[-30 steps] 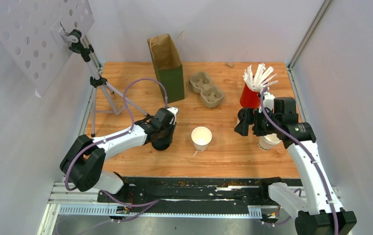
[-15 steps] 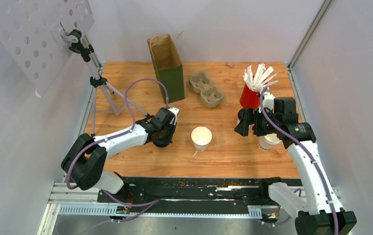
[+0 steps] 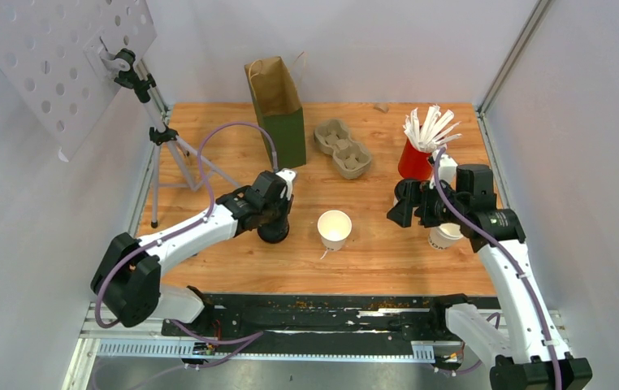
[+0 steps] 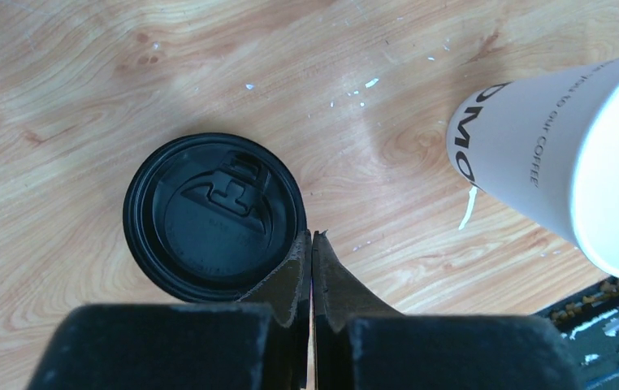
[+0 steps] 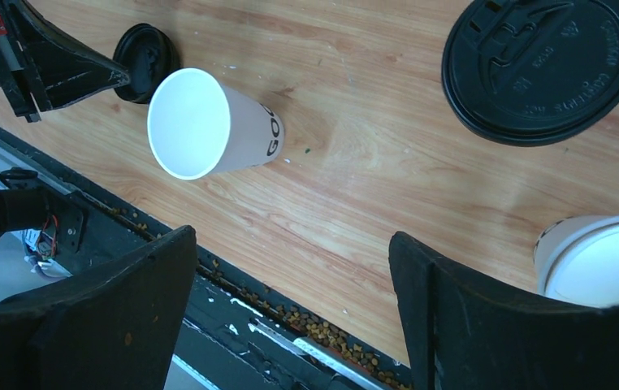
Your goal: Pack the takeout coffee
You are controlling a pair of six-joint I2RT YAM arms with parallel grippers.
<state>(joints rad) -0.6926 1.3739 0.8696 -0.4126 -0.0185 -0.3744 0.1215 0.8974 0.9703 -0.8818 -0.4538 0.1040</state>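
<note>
Black lid (image 4: 213, 218) is lying flat on the table (image 4: 87, 81) near the uncapped cup (image 4: 566, 162), the left gripper (image 4: 313, 240) is pressing its jaws fully together at the rim, so a lift is risking coming up empty; the right gripper (image 5: 290, 240) is hanging spread wide, holding nothing.

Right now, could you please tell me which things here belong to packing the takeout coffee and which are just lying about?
Job: centre white cup, right white cup, left black lid, right black lid, pulp carrier, paper bag.
Lying about: red cup of stirrers, tripod.
</note>
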